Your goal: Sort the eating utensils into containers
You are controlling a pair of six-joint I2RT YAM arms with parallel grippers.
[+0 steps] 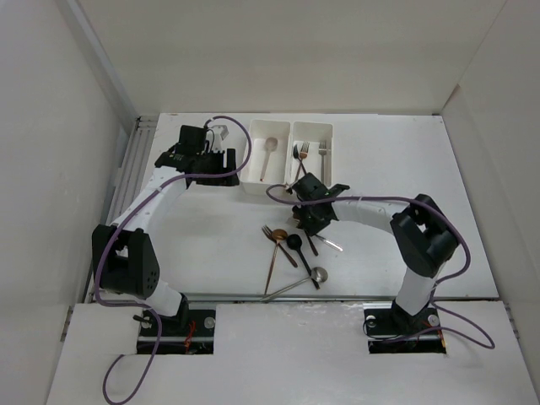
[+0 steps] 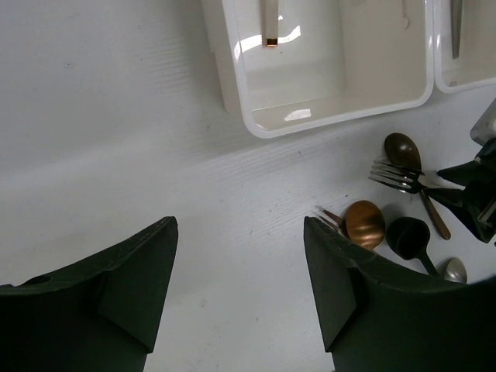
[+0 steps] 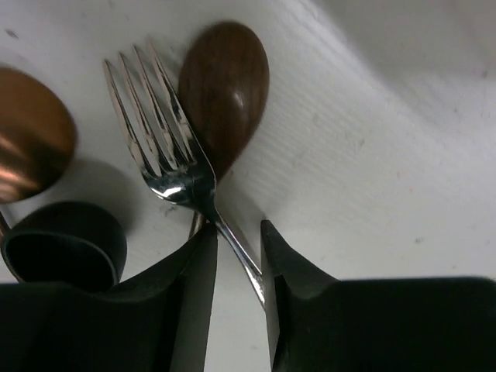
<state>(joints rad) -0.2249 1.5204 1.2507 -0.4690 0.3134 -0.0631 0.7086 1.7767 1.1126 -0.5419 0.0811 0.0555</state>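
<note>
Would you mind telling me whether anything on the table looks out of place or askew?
Nothing looks damaged or spilled. The one untidy spot is the loose utensils in front of the bins, lying crossed over one another; the silver fork overlaps a dark brown spoon, with the right tool straddling its handle.

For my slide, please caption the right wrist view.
Right gripper straddles the handle of a shiny silver metal fork beside a dark-brown oval spoon.
</note>
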